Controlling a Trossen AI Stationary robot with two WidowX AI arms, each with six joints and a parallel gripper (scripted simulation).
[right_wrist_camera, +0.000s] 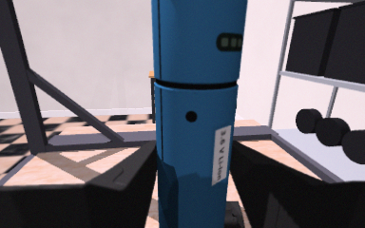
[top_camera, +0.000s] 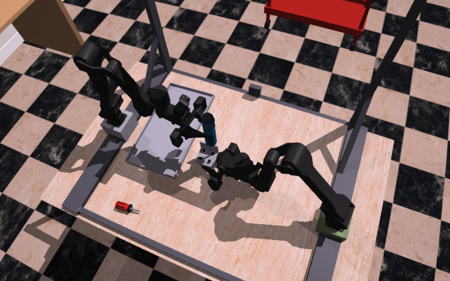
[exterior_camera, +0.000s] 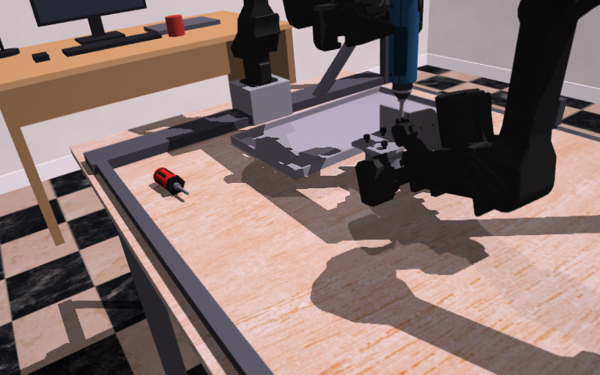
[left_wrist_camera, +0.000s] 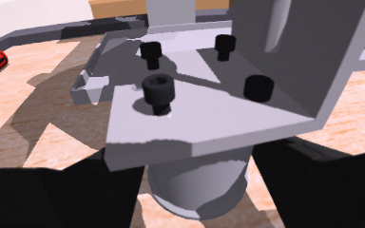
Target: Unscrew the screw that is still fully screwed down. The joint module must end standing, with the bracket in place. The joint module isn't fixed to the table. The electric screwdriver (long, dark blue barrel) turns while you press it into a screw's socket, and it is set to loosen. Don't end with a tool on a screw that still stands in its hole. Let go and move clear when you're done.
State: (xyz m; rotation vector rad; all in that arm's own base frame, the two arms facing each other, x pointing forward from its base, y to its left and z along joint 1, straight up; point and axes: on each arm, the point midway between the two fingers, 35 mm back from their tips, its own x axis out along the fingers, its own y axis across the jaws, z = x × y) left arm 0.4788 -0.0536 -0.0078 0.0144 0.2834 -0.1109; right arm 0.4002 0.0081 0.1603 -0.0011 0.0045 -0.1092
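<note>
The joint module (left_wrist_camera: pixel 197 190), a grey cylinder, stands on the table with the grey bracket (left_wrist_camera: pixel 204 111) on top; it also shows in the top view (top_camera: pixel 207 158). My left gripper (top_camera: pixel 215 164) is shut on the module's body from the side. On the bracket three black screws stand raised, such as one at the front (left_wrist_camera: pixel 158 90), and one sits low (left_wrist_camera: pixel 259 87). My right gripper (right_wrist_camera: pixel 192 147) is shut on the electric screwdriver (top_camera: pixel 208 129), held upright. Its bit (exterior_camera: pixel 401 108) points down over the bracket's far side; I cannot tell whether it touches.
A grey tray (top_camera: pixel 169 129) lies just beside the module under the right arm. A small red-handled screwdriver (top_camera: pixel 125 206) lies near the table's front rail. Frame posts stand at the table's edges. A wooden desk (exterior_camera: pixel 110 57) and a red cart (top_camera: pixel 318 13) stand beyond.
</note>
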